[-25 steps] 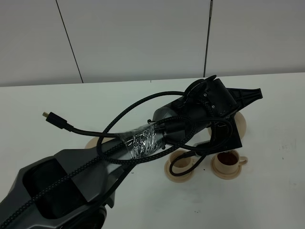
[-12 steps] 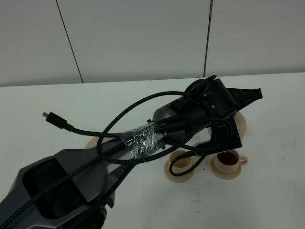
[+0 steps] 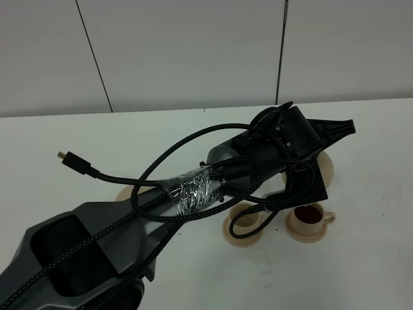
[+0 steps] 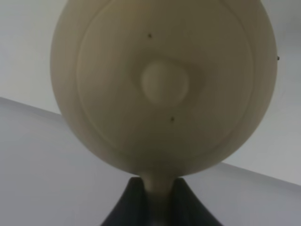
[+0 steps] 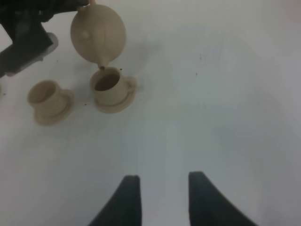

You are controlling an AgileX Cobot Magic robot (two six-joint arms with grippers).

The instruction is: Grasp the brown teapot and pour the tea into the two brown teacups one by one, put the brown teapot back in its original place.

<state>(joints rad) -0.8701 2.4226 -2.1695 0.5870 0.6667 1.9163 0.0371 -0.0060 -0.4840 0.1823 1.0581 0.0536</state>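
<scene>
Pale grey wall panels (image 3: pixel 193 51) with dark seams back a white surface (image 3: pixel 77 135). Above it the left pincer (image 4: pixel 159 193) clamps the handle of the squat tan ceramic teapot (image 5: pixel 98 35), tilted spout-down over one small tan cylindrical teacup (image 5: pixel 107 85) holding dark reddish tea (image 3: pixel 308 213); its twin (image 5: pixel 44 96) stands beside. The right pincer (image 5: pixel 162 195) hangs parted, empty.

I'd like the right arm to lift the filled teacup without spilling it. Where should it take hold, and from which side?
Probably the loop handle, approached from the robot's right. It sticks out on that side of the teacup, away from the teapot tilted over it. The right gripper stands open.
</scene>
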